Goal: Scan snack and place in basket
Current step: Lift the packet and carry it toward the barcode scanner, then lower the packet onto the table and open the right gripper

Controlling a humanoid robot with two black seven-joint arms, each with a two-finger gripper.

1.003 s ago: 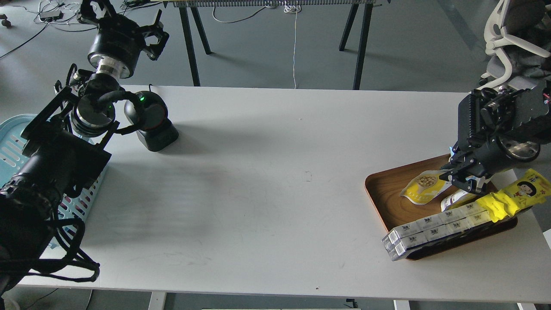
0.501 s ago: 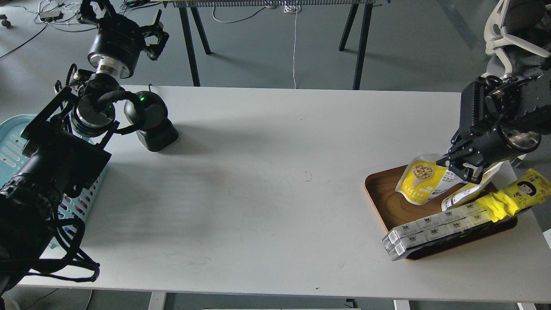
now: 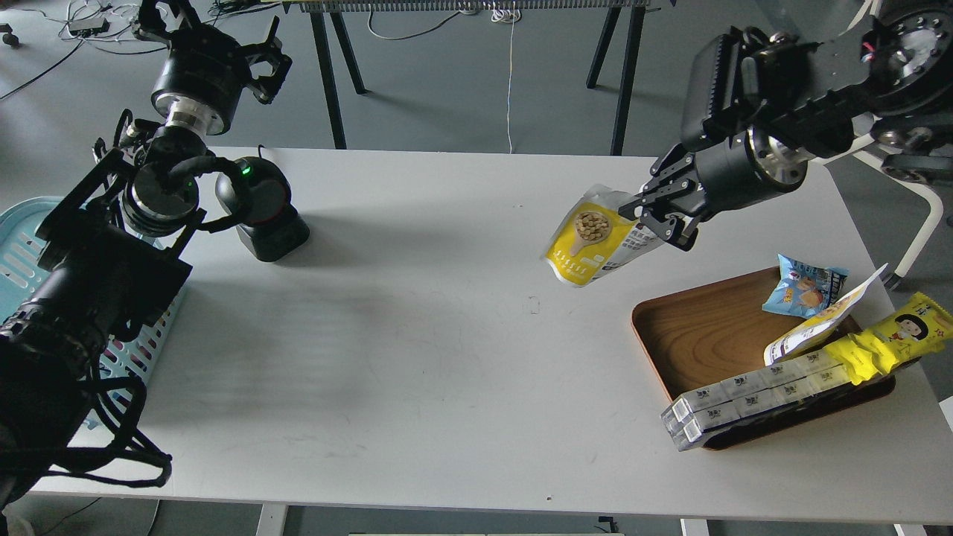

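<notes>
From the head view, the right gripper (image 3: pixel 665 214) is clamped on one edge of the snack (image 3: pixel 593 237), holding it tilted in the air above the white table (image 3: pixel 447 335), left of the wooden tray (image 3: pixel 707 335) and clear of it. In the tray lie a blue packet (image 3: pixel 802 286), a long yellow wrapper (image 3: pixel 890 339) and a row of small boxes (image 3: pixel 744 394) (the last overhanging the tray's near rim). The left gripper (image 3: pixel 212 33) is raised beyond the table's far left corner, fingers spread and empty. A black scanner (image 3: pixel 260 208) stands below it. The basket (image 3: pixel 22 246) sits at the table's left edge, mostly behind the left arm.
</notes>
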